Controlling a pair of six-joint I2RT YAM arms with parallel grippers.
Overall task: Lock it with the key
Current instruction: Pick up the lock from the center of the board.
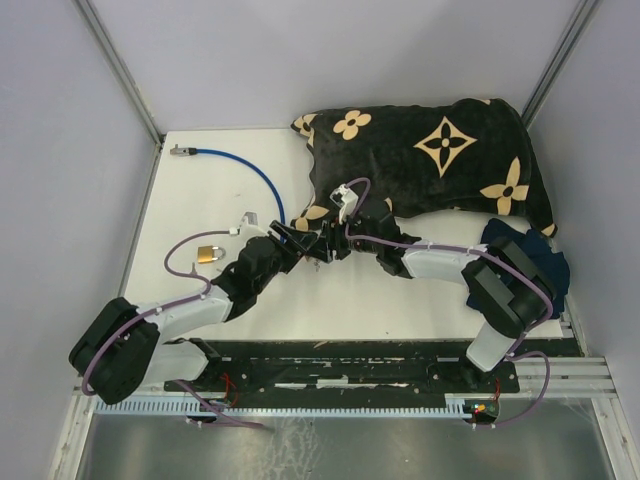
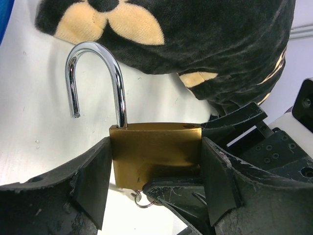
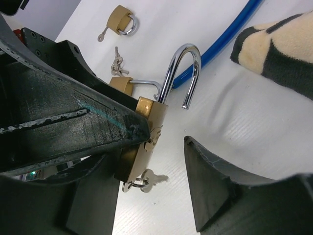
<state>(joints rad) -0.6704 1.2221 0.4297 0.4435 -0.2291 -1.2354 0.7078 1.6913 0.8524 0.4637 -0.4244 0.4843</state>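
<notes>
Bright, even light fills the space and seems to come from above. In the top view the white table looks a bit washed out, and the shadows on it are soft and short. The dark blanket soaks up the light, so its folds are hard to see. In the left wrist view the padlock is sharp, its steel shackle shines with white streaks, and the black fingers close to the lens are dark and fuzzy. In the right wrist view the key throws a soft shadow, and the small padlock far off is perhaps a little blurry.
</notes>
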